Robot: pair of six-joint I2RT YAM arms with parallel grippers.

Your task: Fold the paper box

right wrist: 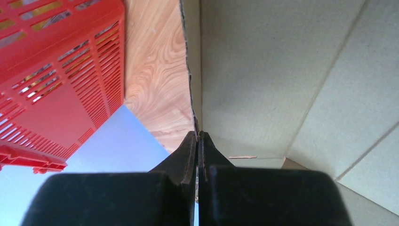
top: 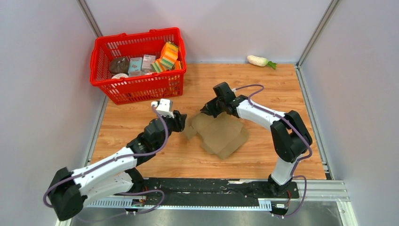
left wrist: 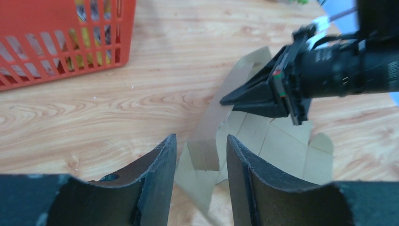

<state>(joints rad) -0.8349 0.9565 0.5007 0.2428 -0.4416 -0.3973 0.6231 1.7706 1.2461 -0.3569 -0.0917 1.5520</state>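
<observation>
The plain brown cardboard paper box point(top: 221, 136) lies mostly flat as a die-cut sheet at the centre of the wooden table point(top: 282, 94), with one flap at its 9 o'clock side raised. The right gripper point(right wrist: 198, 137) has its jaws clenched on the sheet's 11 o'clock edge. The left gripper point(left wrist: 200, 143) has its jaws released, the raised flap showing between them. Folding looks barely begun, with the walls and lid yet to be formed.

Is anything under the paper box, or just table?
Only wooden table shows around the paper box. The right gripper pinches one raised flap; wood shows beside it. Whatever lies beneath the flat panels is covered, so I cannot tell.
</observation>
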